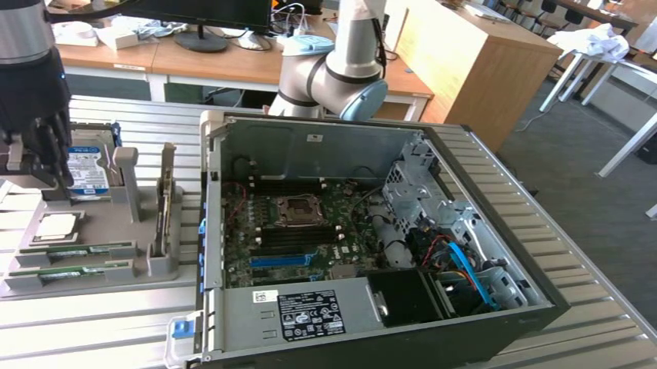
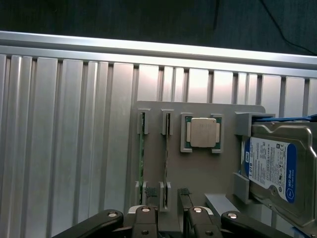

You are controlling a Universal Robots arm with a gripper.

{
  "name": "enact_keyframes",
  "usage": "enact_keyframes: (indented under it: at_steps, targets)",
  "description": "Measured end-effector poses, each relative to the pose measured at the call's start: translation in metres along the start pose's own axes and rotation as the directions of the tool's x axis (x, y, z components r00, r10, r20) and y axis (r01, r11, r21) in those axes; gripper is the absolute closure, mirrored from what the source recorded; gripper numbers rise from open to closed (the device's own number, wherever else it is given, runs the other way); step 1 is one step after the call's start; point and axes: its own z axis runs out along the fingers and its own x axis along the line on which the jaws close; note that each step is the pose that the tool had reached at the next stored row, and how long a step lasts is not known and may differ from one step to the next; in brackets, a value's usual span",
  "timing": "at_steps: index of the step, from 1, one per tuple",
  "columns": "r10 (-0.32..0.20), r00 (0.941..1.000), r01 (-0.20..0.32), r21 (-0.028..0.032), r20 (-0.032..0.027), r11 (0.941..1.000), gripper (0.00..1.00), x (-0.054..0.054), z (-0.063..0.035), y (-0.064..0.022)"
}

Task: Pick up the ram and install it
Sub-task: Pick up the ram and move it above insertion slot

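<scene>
The ram (image 1: 77, 250) (image 2: 166, 163) is a thin green stick that stands on its edge in a slot of the gray holder (image 1: 103, 280), at the exterior view's left. A second ram stick (image 1: 64, 271) sits in the next slot, just beside it. The ram is the one closer to the square silver chip (image 1: 57, 225), which lies flat in its own little frame on the same holder. Past the chip, a hard drive (image 1: 88, 165) with a blue and white label is also on the holder. The gripper (image 1: 36, 173) hangs above the holder, near the hard drive. Its jaws are partly open and hold nothing. In the wrist view the black fingers (image 2: 144, 220) are over one end of the holder, with the ram's slot between them, and they do not touch the stick. The holder rests on a metal table (image 1: 575, 231) with long ribs. Next to the holder is an open computer case (image 1: 308, 142). Inside it is a bright blue slot strip (image 1: 279, 260). The robot arm (image 1: 344, 73) rises behind the case
</scene>
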Motion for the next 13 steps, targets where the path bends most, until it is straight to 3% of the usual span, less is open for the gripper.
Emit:
enact_keyframes:
  at_steps: [13]
  targets:
    - [0.0,1.0,0.0,0.0,0.0001,1.0,0.7,0.0,0.0169,-0.0003]
